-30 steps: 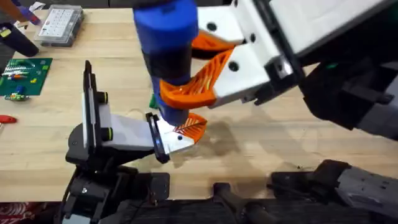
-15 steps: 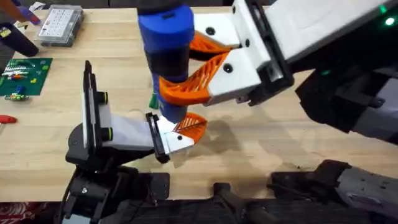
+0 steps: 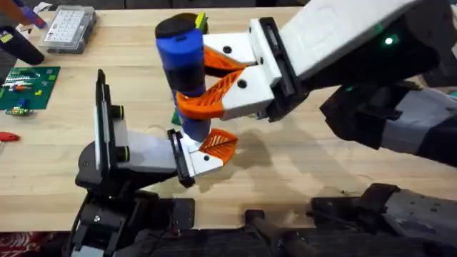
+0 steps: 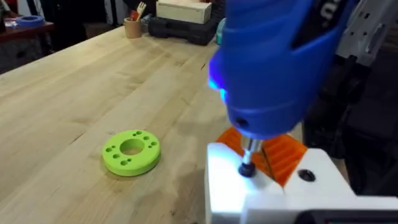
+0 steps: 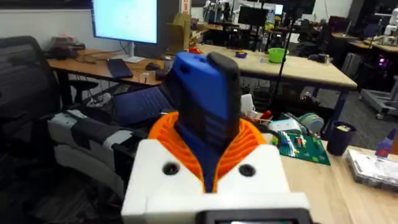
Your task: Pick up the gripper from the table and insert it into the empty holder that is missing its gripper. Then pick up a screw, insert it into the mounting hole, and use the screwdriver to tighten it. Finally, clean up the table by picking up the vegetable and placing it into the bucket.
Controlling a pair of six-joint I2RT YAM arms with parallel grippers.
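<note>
On the left of the overhead view, the holder [image 3: 136, 151] is held above the wooden table [image 3: 300, 168], its white wedge body running from the tall black end plate to a smaller black plate. The gripper [image 3: 218, 145] is seated at that smaller plate, its orange ribbed leaf pointing away from the holder. Directly above it, the screwdriver [image 3: 186, 71] stands upright, clamped between the orange ribbed fingers [image 3: 207, 100] of the right gripper [image 3: 211, 80], which reaches in from the right. In the left wrist view, the driver's narrow tip [image 4: 247, 163] meets the mounting hole [image 4: 247, 170] in the white face, with the orange lattice just behind it. A lime-green disc [image 4: 131, 151] lies on the table near the white piece. The left gripper is closed.
</note>
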